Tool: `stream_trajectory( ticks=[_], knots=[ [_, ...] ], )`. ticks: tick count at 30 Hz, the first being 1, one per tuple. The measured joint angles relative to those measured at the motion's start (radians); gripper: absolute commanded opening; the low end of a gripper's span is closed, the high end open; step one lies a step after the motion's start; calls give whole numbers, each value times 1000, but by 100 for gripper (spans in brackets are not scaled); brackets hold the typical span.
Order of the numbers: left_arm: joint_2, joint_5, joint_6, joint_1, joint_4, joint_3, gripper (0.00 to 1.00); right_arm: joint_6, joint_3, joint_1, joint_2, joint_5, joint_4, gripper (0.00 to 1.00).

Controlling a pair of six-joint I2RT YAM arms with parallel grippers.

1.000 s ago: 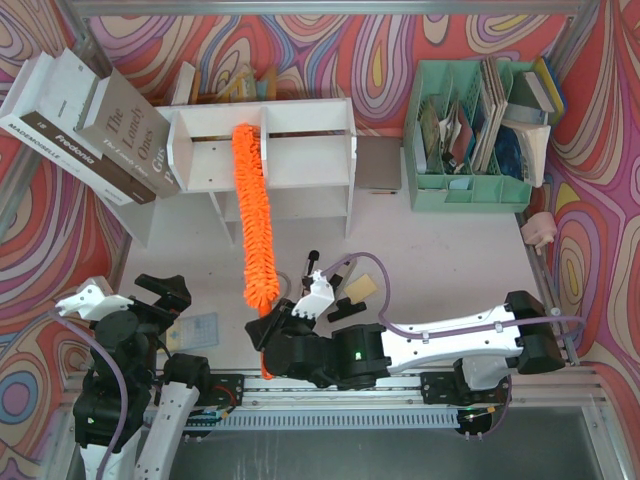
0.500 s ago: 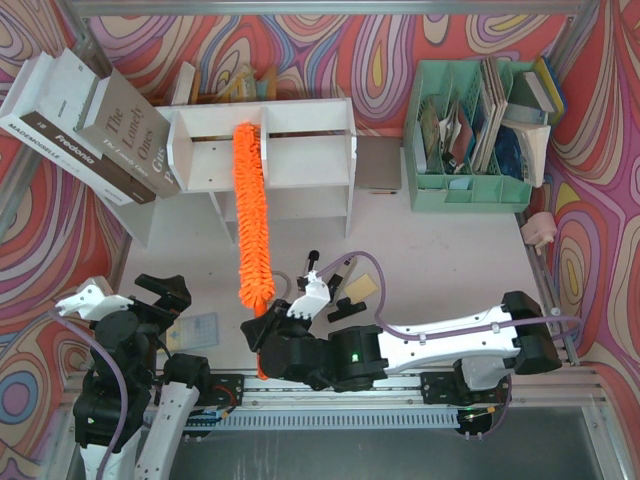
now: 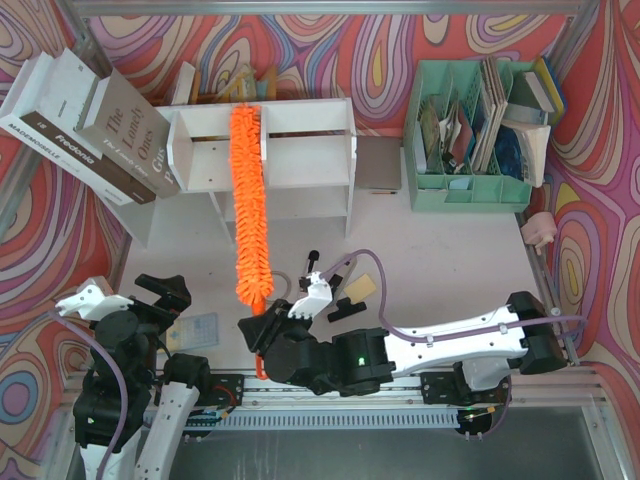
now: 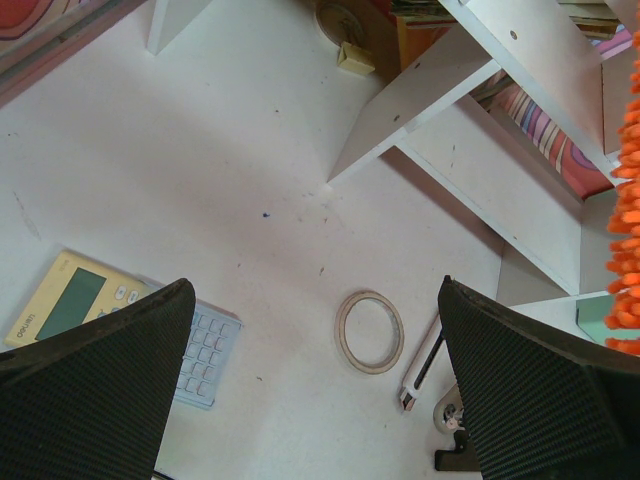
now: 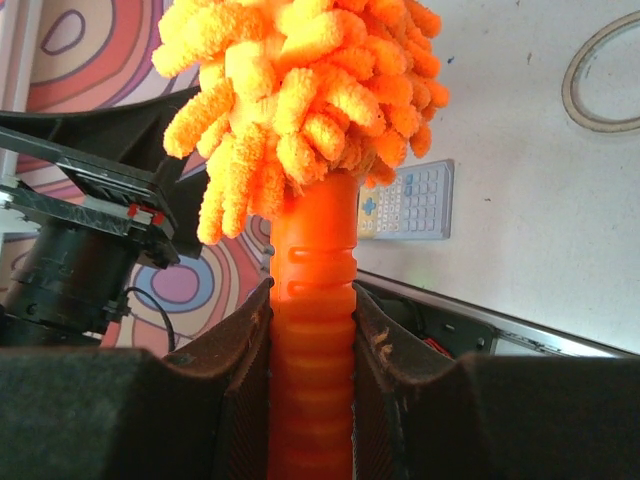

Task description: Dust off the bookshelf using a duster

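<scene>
The white bookshelf (image 3: 300, 150) stands at the back centre. The orange fluffy duster (image 3: 249, 205) lies lengthwise over it, its tip at the top shelf's rear edge near the divider, its handle toward me. My right gripper (image 3: 262, 335) is shut on the duster's ribbed orange handle (image 5: 312, 330), both fingers pressed on its sides. My left gripper (image 3: 150, 300) hangs open and empty above the table at the near left; its wrist view shows the shelf's legs (image 4: 420, 110) and the duster strands (image 4: 625, 200) at the right edge.
Large books (image 3: 85, 125) lean left of the shelf. A mint-green organizer (image 3: 480, 130) with papers stands at back right. A calculator (image 4: 120, 320), a tape ring (image 4: 370, 332) and a small tool (image 4: 425, 370) lie on the table near the left gripper.
My right gripper has shifted left and pushed the duster farther back, so its tip moved from the upper compartment to the shelf's top rear edge. The left arm has not moved.
</scene>
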Motion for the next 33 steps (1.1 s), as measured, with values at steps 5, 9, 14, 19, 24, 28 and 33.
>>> stream_trajectory(
  ticks=[5,9,14,19,24,28,33],
  knots=[
    [0,0,0,0,0,0,98,-46,17,-18,57,-71,26,0],
    [0,0,0,0,0,0,98,-139,73,-37,135,-166,68,0],
    [0,1,0,0,0,0,98,-166,105,-38,157,-180,76,0],
    [8,11,-1,0,0,0,98,-86,43,-38,90,-122,27,0],
    [46,39,-16,0,2,1,98,-28,12,-38,23,-61,-26,0],
    [65,84,-10,0,11,-3,98,-30,13,-37,25,-51,-27,0],
    [65,134,8,0,32,-11,98,-111,16,-47,39,-93,49,0]
  ],
)
